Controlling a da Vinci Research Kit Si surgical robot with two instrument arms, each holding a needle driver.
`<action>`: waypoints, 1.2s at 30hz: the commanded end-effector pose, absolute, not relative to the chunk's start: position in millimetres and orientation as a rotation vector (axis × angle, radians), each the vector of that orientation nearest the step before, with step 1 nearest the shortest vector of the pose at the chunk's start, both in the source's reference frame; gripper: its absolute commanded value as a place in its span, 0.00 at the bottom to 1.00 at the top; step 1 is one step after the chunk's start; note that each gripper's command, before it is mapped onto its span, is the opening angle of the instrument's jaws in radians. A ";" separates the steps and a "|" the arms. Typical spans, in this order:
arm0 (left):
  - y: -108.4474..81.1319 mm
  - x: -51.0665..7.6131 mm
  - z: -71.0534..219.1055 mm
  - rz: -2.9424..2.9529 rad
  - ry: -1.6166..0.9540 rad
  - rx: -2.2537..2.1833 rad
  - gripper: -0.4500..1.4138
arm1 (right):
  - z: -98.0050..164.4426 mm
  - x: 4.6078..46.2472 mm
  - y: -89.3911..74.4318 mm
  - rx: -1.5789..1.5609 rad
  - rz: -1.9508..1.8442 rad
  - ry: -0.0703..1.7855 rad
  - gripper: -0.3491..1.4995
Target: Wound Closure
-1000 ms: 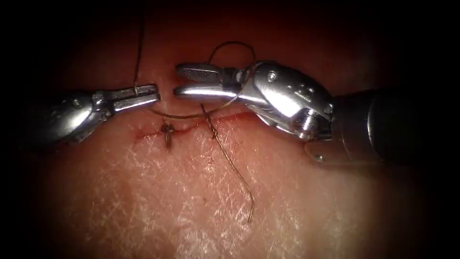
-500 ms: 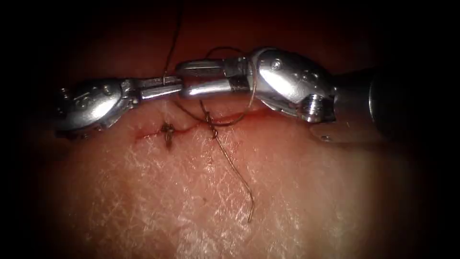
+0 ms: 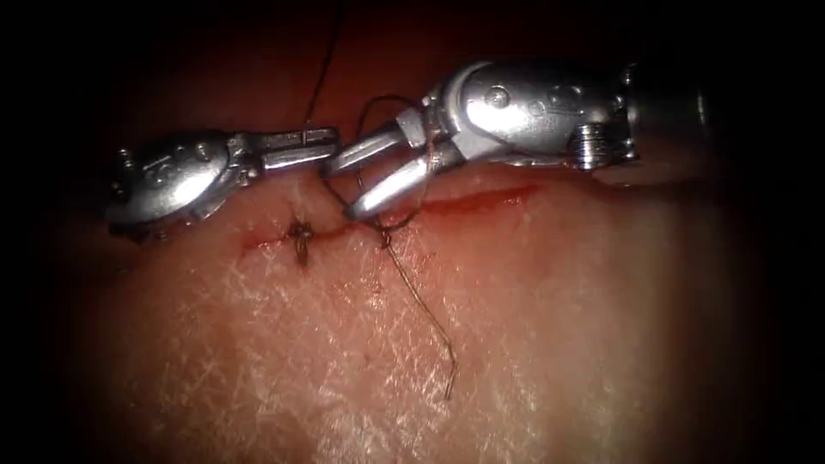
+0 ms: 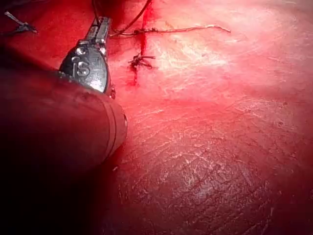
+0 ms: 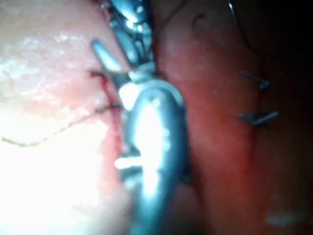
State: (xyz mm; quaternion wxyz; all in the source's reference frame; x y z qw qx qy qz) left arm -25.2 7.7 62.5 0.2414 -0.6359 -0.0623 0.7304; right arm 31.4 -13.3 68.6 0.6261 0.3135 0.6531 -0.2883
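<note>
Left tool point(image 3: 320, 146) has its jaws clamped on the thread point(image 3: 320, 82), which rises from them above the cut point(image 3: 464, 204) in the tissue point(image 3: 516, 326). A finished knot point(image 3: 300, 234) sits on the cut's left end. Right tool point(image 3: 352, 185), jaws apart and holding nothing, hangs amid thread loops over the second stitch point(image 3: 382, 234).

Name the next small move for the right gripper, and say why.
Probably lower the right gripper to the free thread tail below the cut and close on it: its jaws are open and empty, thread loops around them, and the left gripper holds the long thread.
</note>
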 end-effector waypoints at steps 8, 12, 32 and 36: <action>7.2 -26.0 62.9 2.001 -0.174 -1.735 0.00 | 68.9 32.5 -14.7 0.777 -0.885 1.321 0.23; 7.1 -26.0 62.8 2.003 -0.176 -1.732 0.00 | 69.4 32.7 -15.6 0.820 -0.949 1.243 0.23; 7.0 -26.6 61.3 1.995 -0.195 -1.737 0.00 | 69.5 32.6 -18.8 0.917 -1.224 0.850 0.23; 6.5 -26.8 60.6 1.993 -0.199 -1.737 0.00 | 69.7 31.8 -19.4 0.925 -1.255 0.786 0.25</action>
